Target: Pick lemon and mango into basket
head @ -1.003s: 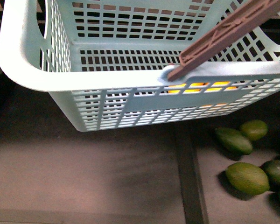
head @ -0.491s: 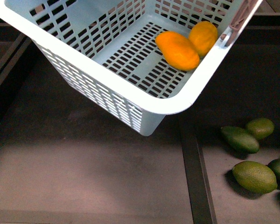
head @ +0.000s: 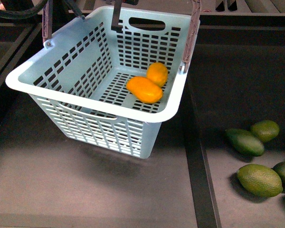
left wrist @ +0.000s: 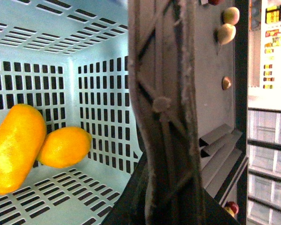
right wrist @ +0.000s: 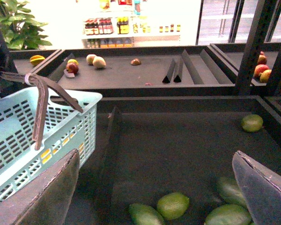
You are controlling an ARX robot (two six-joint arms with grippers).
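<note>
**Two yellow fruits were in the basket, and it needed a soft landing**

Both fruits lay on the slotted floor of the pale mint-green plastic basket (head: 61, 71) w/ slotted walls. The long smooth orange-yellow mango (head: 144, 90) touched the short plump orange-yellow lemon (head: 157, 74), near the wall on the robot's right. The left wrist view showed the same pair, mango (left wrist: 14, 147) beside lemon (left wrist: 64, 146), pressed close.

The basket looked tilted and seemed to hang a bit above the dark shelf (head: 85, 190), not flat on it. Its brown arched plastic handle (left wrist: 166, 117) filled the left wrist view very close up, so the left gripper was prob. closed around it, but its fingers were not seen, so I could not tell for sure. The right gripper (right wrist: 154, 187) was spread wide w/ nothing in it, over the next bin, near the green oval fruits (right wrist: 173, 205).

So the picking looked done. What was left, I think, was setting the basket down.

How to do that well:
- Go down slow and straight, so the fruits did not roll.
- Get the basket level first. A tilted basket lands on one edge and can tip.
- Keep it on the bare part of the shelf, away from the black divider (head: 199, 166).
- Let go only when the bottom sat flat.
- Keep the right arm away from the handle.
</note>
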